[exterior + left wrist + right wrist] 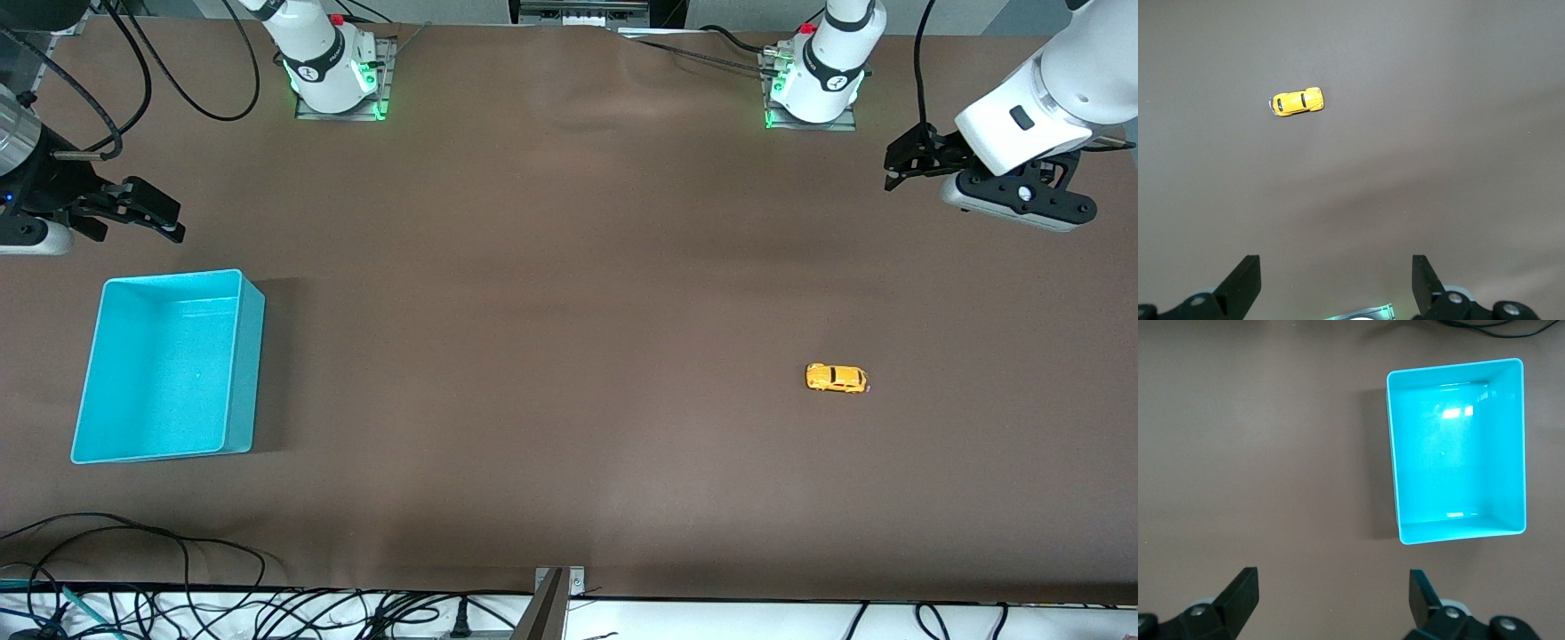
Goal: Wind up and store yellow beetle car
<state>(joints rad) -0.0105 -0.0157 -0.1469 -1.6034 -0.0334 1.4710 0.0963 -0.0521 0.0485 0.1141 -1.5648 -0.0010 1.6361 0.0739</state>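
Yellow beetle car (836, 378) sits alone on tabletop (551, 311), well apart from turquoise bin (244, 373). Left pincer (898, 164) and right pincer (164, 218) hover, jaws spread wide, gripping nothing.

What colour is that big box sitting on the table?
The box is turquoise, inside and out. It shows best in the right wrist view, looking straight down into it.

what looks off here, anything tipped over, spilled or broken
Nothing stands out. The yellow beetle car sits upright on its wheels on the table, the turquoise bin stands upright with nothing in it, and the left gripper and right gripper hang open.
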